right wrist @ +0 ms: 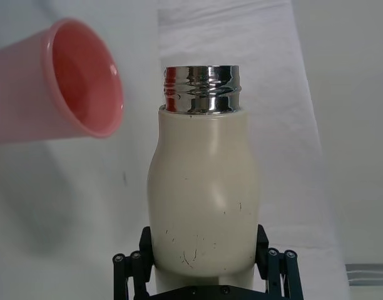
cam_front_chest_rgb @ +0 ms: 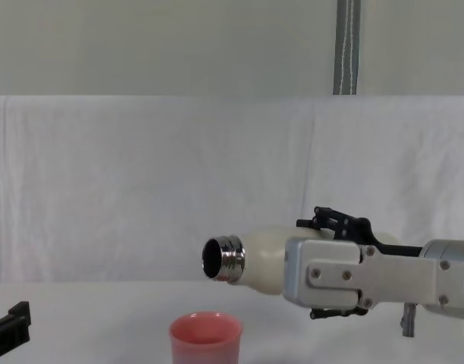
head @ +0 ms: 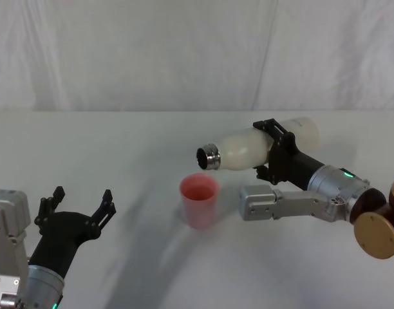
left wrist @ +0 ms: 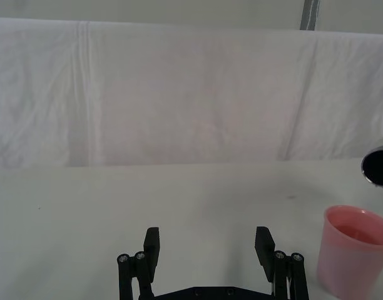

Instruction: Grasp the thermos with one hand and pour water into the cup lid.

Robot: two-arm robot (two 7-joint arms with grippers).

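the right gripper (head: pixel 279 149) has its fingers clamped round the thermos (head: pixel 248 148), tipped sideways so its neck overhangs the cup lid (head: pixel 199 199) for pouring, while the left gripper (head: pixel 78 207) waits wide open, holding nothing.

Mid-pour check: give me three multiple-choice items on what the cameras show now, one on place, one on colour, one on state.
1. Where is the thermos mouth relative to the cup lid?
A. Above it
B. Inside it
C. On the table beside it

2. What colour is the cup lid?
A. Blue
B. Pink
C. Green

3. How is the left gripper?
A. Shut on the cup lid
B. Shut on the thermos
C. Open, holding nothing

Key: 1 A, the chest view shows a gap between them; 2 B, pink in every view; 3 C, fingers spread apart while the right gripper clamps the tilted thermos.
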